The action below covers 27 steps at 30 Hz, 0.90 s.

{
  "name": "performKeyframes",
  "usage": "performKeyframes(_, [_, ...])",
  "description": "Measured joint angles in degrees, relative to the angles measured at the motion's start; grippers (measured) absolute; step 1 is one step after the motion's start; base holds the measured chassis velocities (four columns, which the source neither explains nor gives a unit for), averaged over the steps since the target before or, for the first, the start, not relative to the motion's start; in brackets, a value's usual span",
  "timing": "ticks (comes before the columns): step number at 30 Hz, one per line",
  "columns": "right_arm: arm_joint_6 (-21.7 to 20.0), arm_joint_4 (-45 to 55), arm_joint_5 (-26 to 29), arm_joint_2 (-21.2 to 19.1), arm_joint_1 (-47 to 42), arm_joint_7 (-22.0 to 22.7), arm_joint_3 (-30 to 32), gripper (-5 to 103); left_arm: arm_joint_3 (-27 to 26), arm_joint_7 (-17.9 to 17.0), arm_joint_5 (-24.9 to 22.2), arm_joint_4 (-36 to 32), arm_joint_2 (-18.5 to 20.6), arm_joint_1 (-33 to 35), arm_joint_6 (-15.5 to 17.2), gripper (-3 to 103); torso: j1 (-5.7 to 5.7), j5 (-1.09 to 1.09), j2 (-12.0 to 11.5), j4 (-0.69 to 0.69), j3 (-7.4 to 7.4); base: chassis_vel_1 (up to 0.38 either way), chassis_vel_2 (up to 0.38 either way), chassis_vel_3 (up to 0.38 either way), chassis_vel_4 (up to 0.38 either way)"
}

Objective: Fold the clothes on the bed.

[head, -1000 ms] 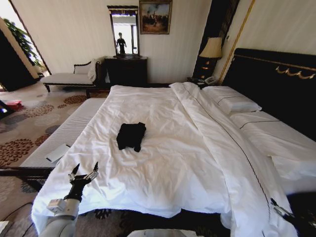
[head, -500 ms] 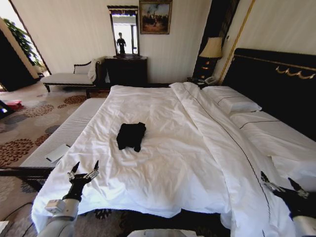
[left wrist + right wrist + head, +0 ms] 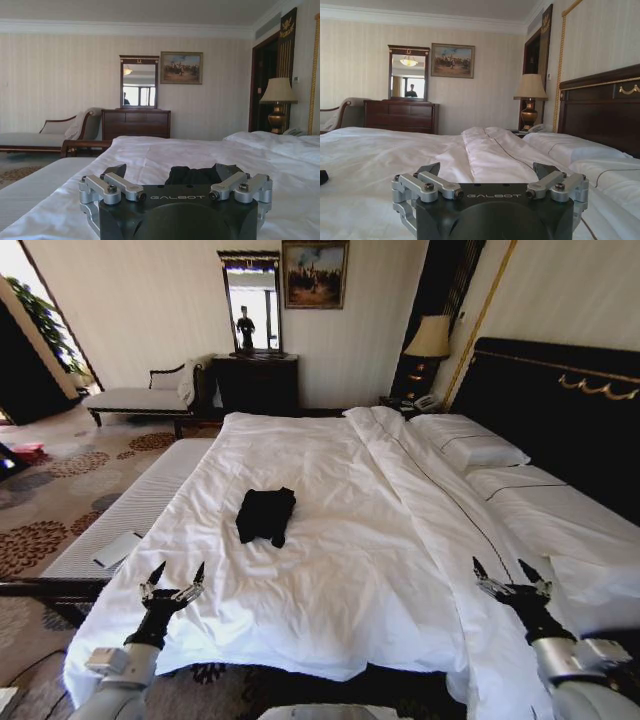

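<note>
Nearby, bench, dresser, lamp

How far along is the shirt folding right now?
The soft black T-shirt still lies as a compact bundle on the white-duveted bed, not yet folded. Nothing is in hand: left tool and right tool hover open near the bed's foot. Little seems done.

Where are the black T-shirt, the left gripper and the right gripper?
black T-shirt [image 3: 265, 515]: head view, centre of the bundled fabric on the duvet.
left gripper [image 3: 174, 578]: head view, midway between its spread fingertips.
right gripper [image 3: 508, 574]: head view, midway between its spread fingertips.
</note>
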Motion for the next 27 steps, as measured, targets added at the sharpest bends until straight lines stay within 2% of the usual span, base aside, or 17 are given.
performKeyframes(6, [0.62,-0.84,-2.83,0.20,0.44,0.04,-1.84,100,0.34,0.01,0.32,0.10,-0.34,0.39,-0.18,100,0.00,0.00,0.00,-0.01,0.00,0.000,0.000,0.000,0.000])
performKeyframes(19, [1.49,-1.15,-3.18,0.99,0.46,-0.61,-2.22,100,0.93,-0.31,1.16,0.46,-0.78,0.41,-0.09,100,0.00,0.00,0.00,0.00,-0.01,0.000,0.000,0.000,0.000])
performKeyframes(27, [1.59,-1.44,-4.35,2.23,0.35,-0.69,-3.08,100,1.03,-0.32,1.03,0.89,-1.09,0.70,-0.23,100,0.00,0.01,0.01,0.00,0.00,0.088,0.090,-0.099,-0.090])
